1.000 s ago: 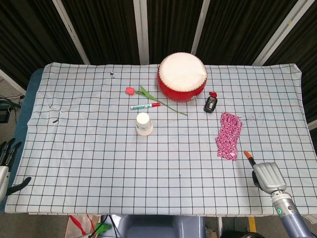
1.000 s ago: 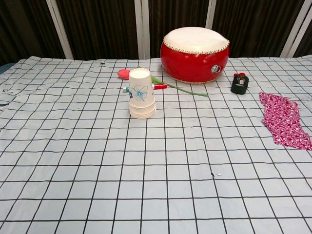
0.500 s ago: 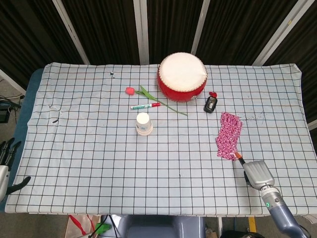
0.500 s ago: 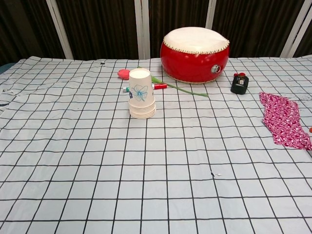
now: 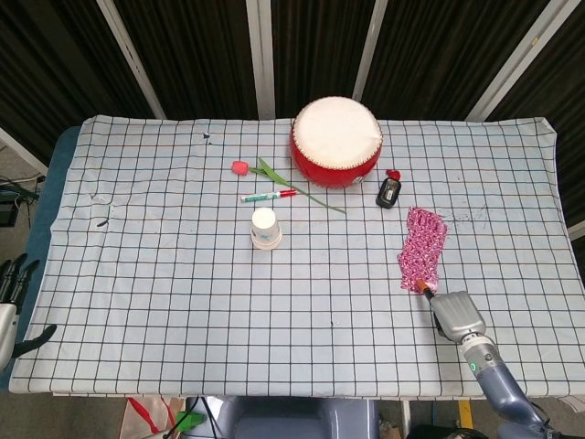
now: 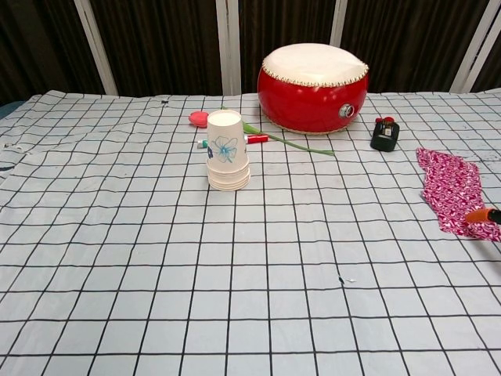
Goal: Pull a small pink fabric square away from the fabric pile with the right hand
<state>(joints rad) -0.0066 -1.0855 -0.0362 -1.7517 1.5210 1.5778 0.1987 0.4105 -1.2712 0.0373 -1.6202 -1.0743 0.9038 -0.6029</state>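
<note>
The pink patterned fabric pile (image 5: 422, 249) lies flat on the checked tablecloth at the right; the chest view shows the pile (image 6: 452, 192) near the right edge. My right hand (image 5: 455, 315) sits just in front of its near end, back of the hand up, holding nothing. One orange fingertip (image 5: 422, 287) reaches the fabric's near edge, and that fingertip (image 6: 479, 215) also shows over the cloth in the chest view. My left hand (image 5: 11, 306) hangs off the table's left edge with its fingers apart.
A red drum (image 5: 335, 142) stands at the back centre. A small black device (image 5: 388, 192) lies just behind the fabric. A stack of paper cups (image 5: 265, 228), a marker (image 5: 267, 195) and a fake flower (image 5: 274, 174) sit left of centre.
My right hand has moved down and a little to the left, at the fabric's near end. The left hand and the fabric have not moved.
</note>
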